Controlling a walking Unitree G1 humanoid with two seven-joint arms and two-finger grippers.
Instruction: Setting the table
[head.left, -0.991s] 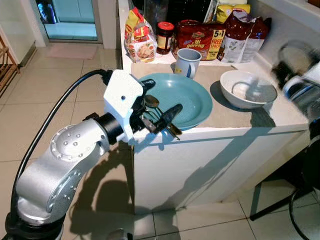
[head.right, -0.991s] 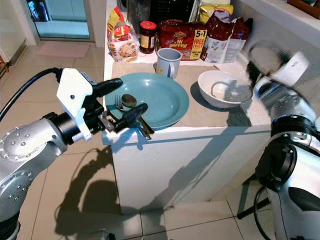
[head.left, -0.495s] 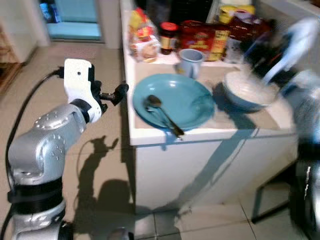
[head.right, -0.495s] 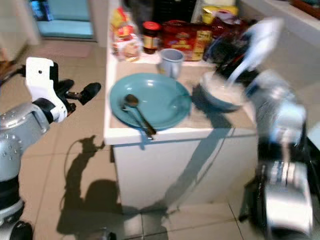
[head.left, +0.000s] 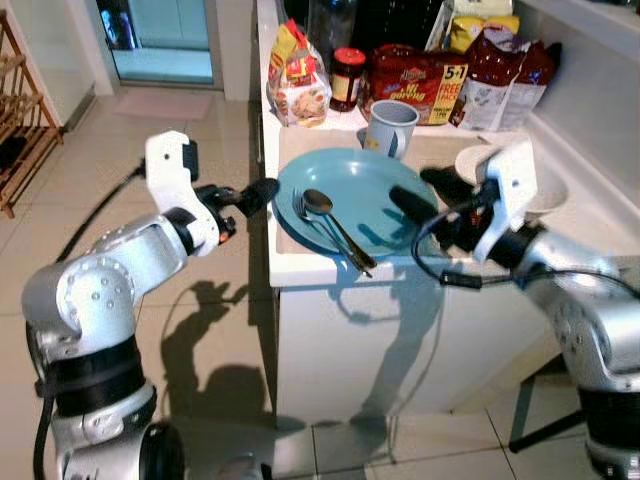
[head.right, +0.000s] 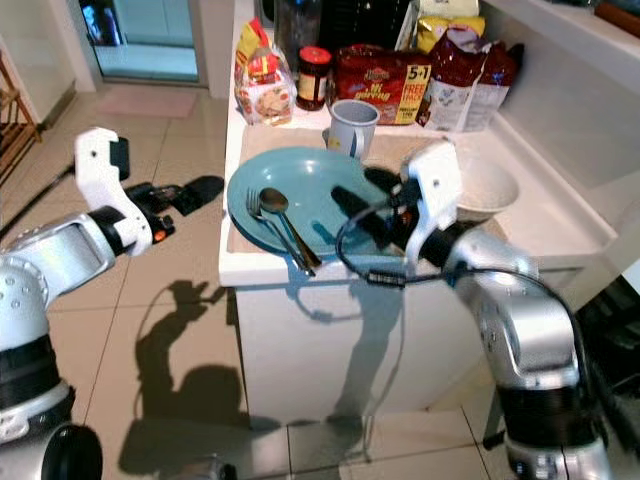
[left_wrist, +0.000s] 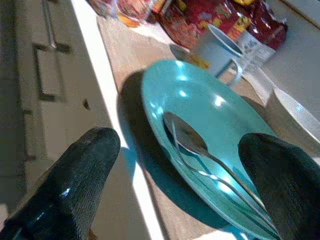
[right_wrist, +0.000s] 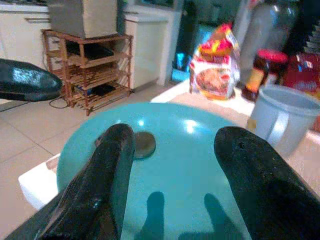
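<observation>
A teal plate (head.left: 350, 178) lies on the counter near its front left corner, with a spoon (head.left: 318, 203) and a fork (head.left: 303, 213) side by side on it. Behind it stands a pale blue mug (head.left: 390, 125). A white bowl (head.left: 470, 162) sits to the right, partly hidden by my right wrist. My left gripper (head.left: 245, 198) hangs open in the air just off the counter's left edge, level with the plate. My right gripper (head.left: 422, 192) is open low over the plate's right side, empty; its fingers (right_wrist: 110, 165) frame the plate (right_wrist: 175, 165).
Snack bags (head.left: 415, 75), an instant noodle packet (head.left: 298, 85) and a red-lidded jar (head.left: 347, 78) line the counter's back. A white wall ledge (head.left: 600, 90) closes the right side. A wooden rack (head.left: 25, 120) stands far left on the tiled floor (head.left: 200, 330).
My left gripper has drawn back from the plate's left rim to beside the counter, leaving the cutlery on the plate. My right arm has swung in from the right over the plate.
</observation>
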